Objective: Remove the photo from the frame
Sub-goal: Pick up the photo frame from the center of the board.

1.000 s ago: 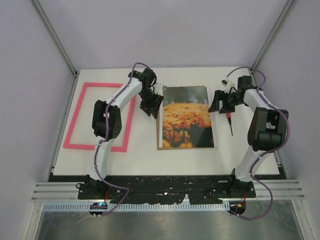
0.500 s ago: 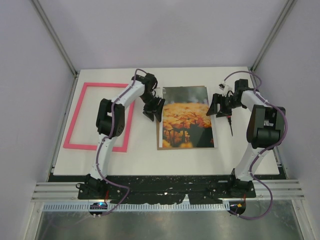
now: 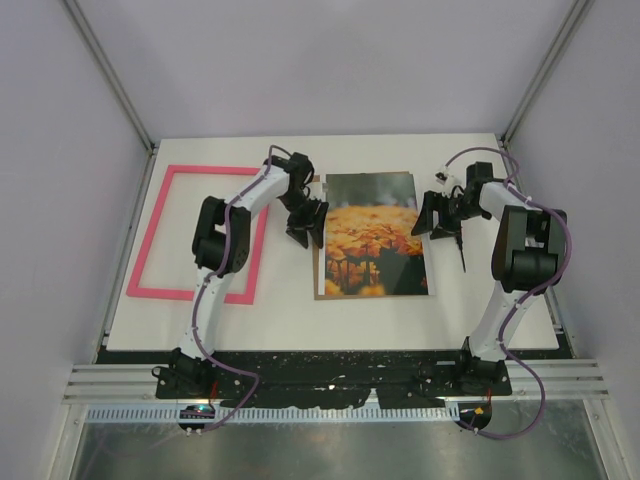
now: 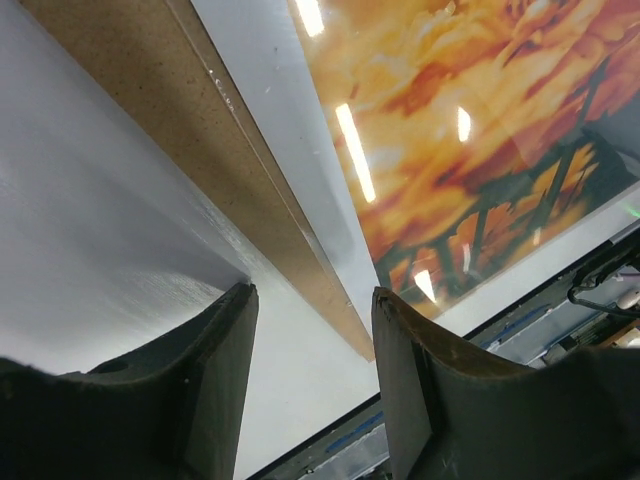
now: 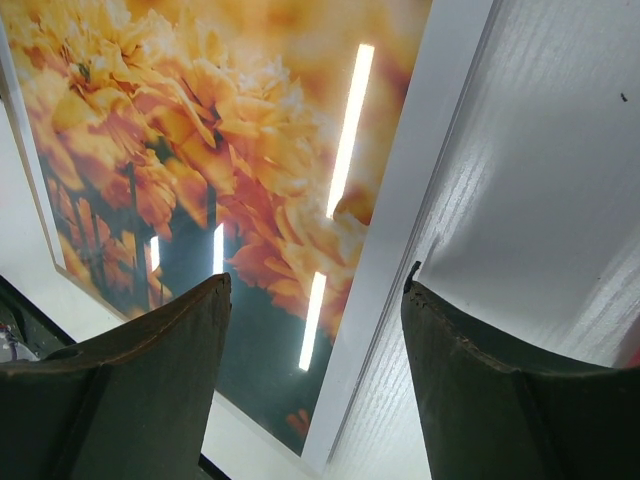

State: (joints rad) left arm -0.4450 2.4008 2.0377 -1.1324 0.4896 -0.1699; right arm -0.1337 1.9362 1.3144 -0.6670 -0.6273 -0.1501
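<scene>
The photo (image 3: 372, 235), a print of orange-yellow flowers with a white border, lies flat in the middle of the table on a brown backing board (image 3: 318, 272). The empty pink frame (image 3: 149, 233) lies apart at the left. My left gripper (image 3: 305, 222) is open, low at the photo's left edge. In the left wrist view its fingers (image 4: 215, 385) straddle the board's edge (image 4: 235, 155), holding nothing. My right gripper (image 3: 437, 214) is open at the right edge. In the right wrist view the photo (image 5: 200, 130) and its white border (image 5: 425, 150) pass between the jaws, which hold nothing.
A thin black and red pen-like tool (image 3: 461, 250) lies on the white table (image 3: 500, 310) just right of the photo, under the right arm. Pale walls with metal posts close in the table on three sides.
Both grippers have moved in toward the photo's side edges, the left one dropping lower beside the left edge. The right jaws have narrowed slightly. Photo and frame have not moved.
</scene>
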